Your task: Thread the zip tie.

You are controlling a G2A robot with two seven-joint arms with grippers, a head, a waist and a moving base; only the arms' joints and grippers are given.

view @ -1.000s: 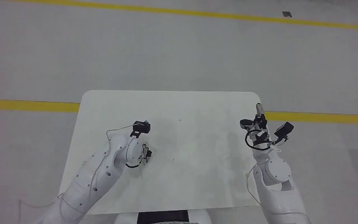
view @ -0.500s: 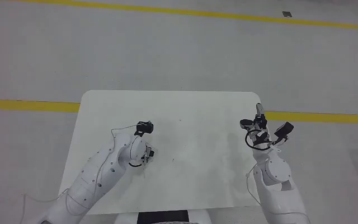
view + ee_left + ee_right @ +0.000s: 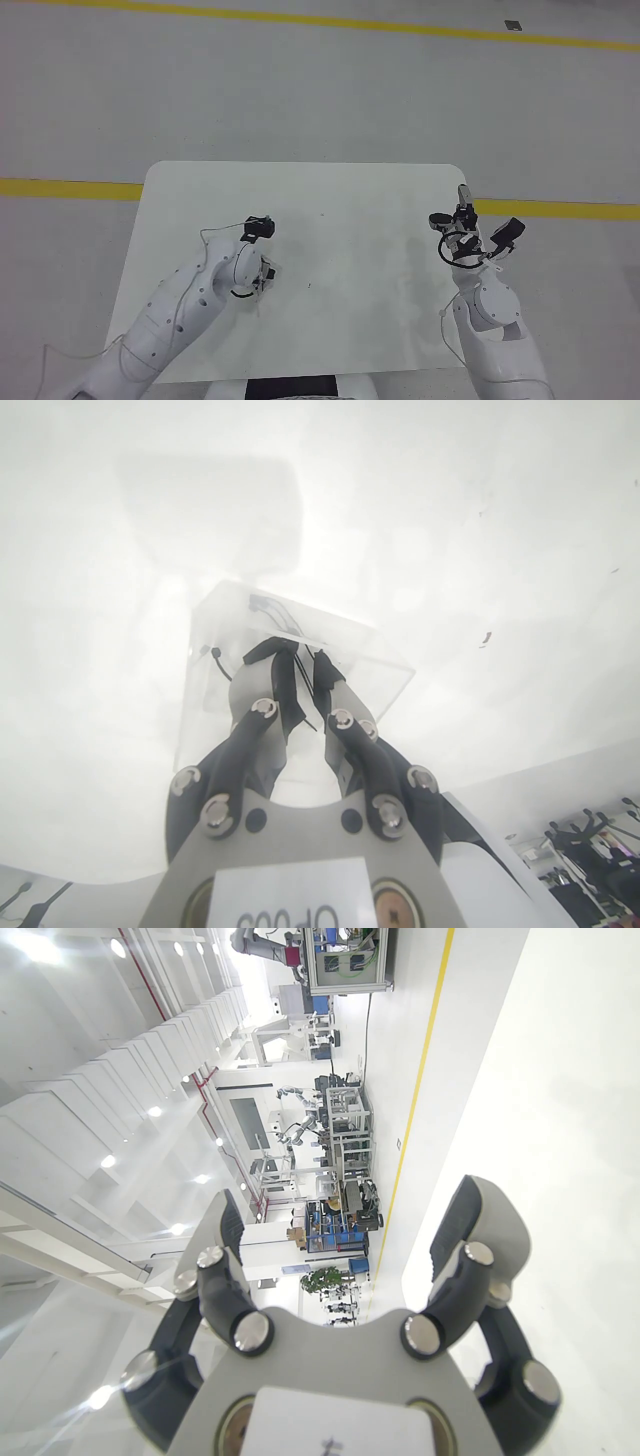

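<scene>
While right claw (image 3: 349,1204) gapes, left claw (image 3: 299,656) pinches zip tie (image 3: 303,680)

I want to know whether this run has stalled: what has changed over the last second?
The left gripper slid a little toward the middle of the table. Its fingers reach into a clear box, closed on a black zip tie. The right gripper stayed open at the table's right edge. Nothing was visibly taken or let go.

zip tie (image 3: 300,672) | partly hidden | inside left hand (image 3: 301,656)
</scene>
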